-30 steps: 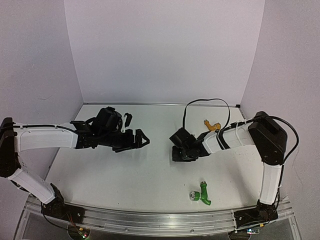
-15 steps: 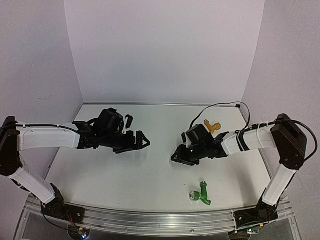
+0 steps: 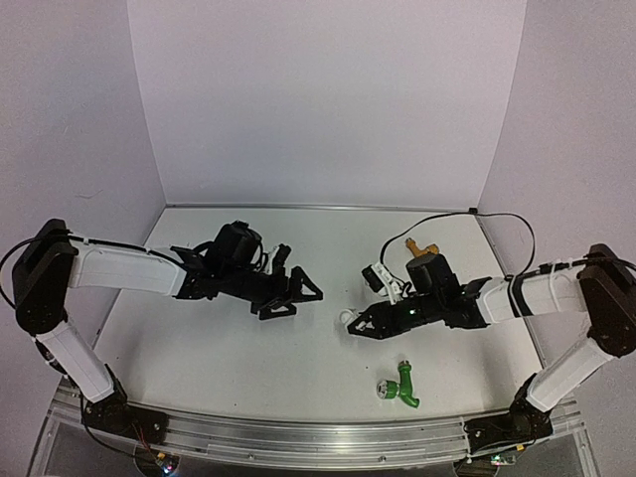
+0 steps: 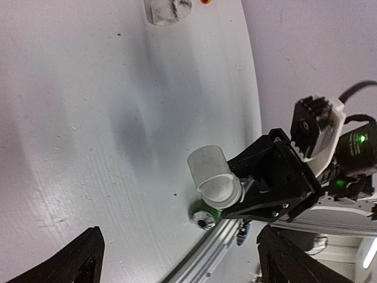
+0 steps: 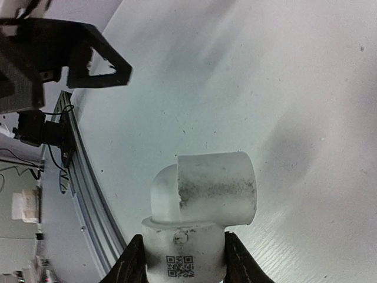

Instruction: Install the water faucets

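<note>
The green water faucet lies near the table's front edge, and in the left wrist view only a bit of the green faucet peeks out behind a white fitting. The yellow faucet lies at the back right, partly behind the right arm. My right gripper is shut on a white elbow pipe fitting, held just above the table; that fitting also shows in the left wrist view. My left gripper stands open and empty, a little left of the fitting, its jaws facing it.
A second white fitting lies at the top edge of the left wrist view. An aluminium rail runs along the table's front edge. Purple walls close in the back and both sides.
The left arm has stretched toward the middle. The right gripper has carried the white fitting a little nearer the front. The left gripper has moved right toward it.
</note>
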Robot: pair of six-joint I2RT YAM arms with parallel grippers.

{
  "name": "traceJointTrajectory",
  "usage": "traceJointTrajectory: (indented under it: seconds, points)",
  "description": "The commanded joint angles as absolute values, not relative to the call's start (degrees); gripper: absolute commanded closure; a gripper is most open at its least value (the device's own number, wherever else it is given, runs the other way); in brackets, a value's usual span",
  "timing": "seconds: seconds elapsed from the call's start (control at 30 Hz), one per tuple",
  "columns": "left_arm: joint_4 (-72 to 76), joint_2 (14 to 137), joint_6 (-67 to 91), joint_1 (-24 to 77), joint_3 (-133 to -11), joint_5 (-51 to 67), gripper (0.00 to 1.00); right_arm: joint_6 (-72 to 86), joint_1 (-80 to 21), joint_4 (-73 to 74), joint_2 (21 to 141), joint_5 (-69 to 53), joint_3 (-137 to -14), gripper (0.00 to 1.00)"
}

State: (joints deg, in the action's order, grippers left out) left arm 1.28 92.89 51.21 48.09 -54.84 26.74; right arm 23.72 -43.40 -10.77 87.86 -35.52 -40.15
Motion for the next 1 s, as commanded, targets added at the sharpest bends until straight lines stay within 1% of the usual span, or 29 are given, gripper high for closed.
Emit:
traceJointTrajectory:
  seconds: [0.0, 0.1, 0.27, 0.4, 0.47, 0.6, 0.7, 0.87, 0.9, 0.93, 0.97]
  points:
    - [17.73, 95.83, 65.67, 48.28, -56.04, 38.5, 0.05, 12.15, -46.76, -22.05, 83.98, -25.62, -37.65, 1.0]
    - [21.51, 98.73, 69.31, 48.58, -57.02, 40.4, 0.05, 10.72, -48.43, -24.4, 83.15, -23.2, -37.52, 1.0]
    - [26.39, 102.74, 73.33, 49.85, -57.58, 41.65, 0.12, 9.85, -49.93, -26.35, 82.54, -18.92, -37.04, 1.0]
    - [26.54, 105.08, 73.44, 51.55, -59.35, 41.35, 0.2, 10.19, -50.06, -27.92, 82.25, -19.05, -36.3, 1.0]
    - [26.52, 105.98, 73.43, 51.76, -60.09, 40.75, 0.26, 10.11, -50.23, -28.61, 82.07, -19.41, -35.77, 1.0]
    - [26.57, 106.98, 72.75, 51.79, -61.05, 39.12, 0.34, 9.68, -50.56, -29.18, 81.22, -19.85, -34.66, 1.0]
    - [26.58, 108.11, 72.48, 51.85, -62.24, 38.7, 0.5, 9.92, -50.61, -29.17, 80.66, -19.41, -33.88, 1.0]
    - [26.55, 108.77, 70.3, 51.86, -62.57, 36.14, 0.77, 11.04, -50.71, -28.97, 78.88, -20.26, -32.17, 0.96]
    - [26.54, 109.05, 69.97, 51.86, -62.76, 35.93, 0.8, 11.42, -50.71, -28.97, 78.49, -20.31, -31.86, 0.94]
    - [26.54, 109.62, 69.64, 51.86, -63.3, 35.98, 0.85, 11.76, -50.71, -28.93, 78.16, -20.28, -31.56, 0.91]
    - [26.54, 110.02, 69.1, 51.88, -63.64, 35.91, 0.9, 12.25, -50.71, -28.38, 77.86, -19.72, -31.45, 0.85]
